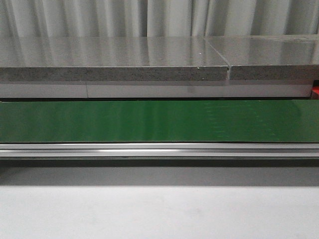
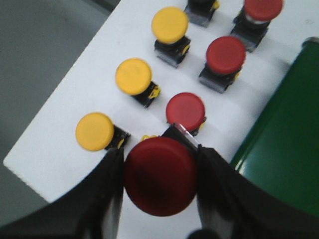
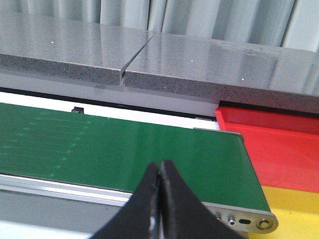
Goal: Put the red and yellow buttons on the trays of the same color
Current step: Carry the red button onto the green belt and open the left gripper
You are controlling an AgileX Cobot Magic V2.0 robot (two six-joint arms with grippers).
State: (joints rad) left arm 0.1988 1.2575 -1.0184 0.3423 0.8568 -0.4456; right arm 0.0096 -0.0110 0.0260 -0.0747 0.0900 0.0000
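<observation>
Red button (image 2: 160,177), a smooth rounded mushroom cap on a dark base, sits clamped between the left gripper (image 2: 159,189) jaws above the white surface (image 2: 60,129). At twelve o'clock from it stand more red buttons (image 2: 185,109); at ten o'clock, yellow buttons (image 2: 94,131). Right gripper (image 3: 159,172) jaws are together over the green belt (image 3: 114,149), red tray (image 3: 279,144) at three o'clock.

Of the robot we see only its two grippers, both plain black with a slight sheen. The left gripper (image 2: 160,191) has broad, thick fingers (image 2: 107,199) with rounded outer edges. The right gripper (image 3: 160,172) has slim fingers tapering to narrow pointed tips.
</observation>
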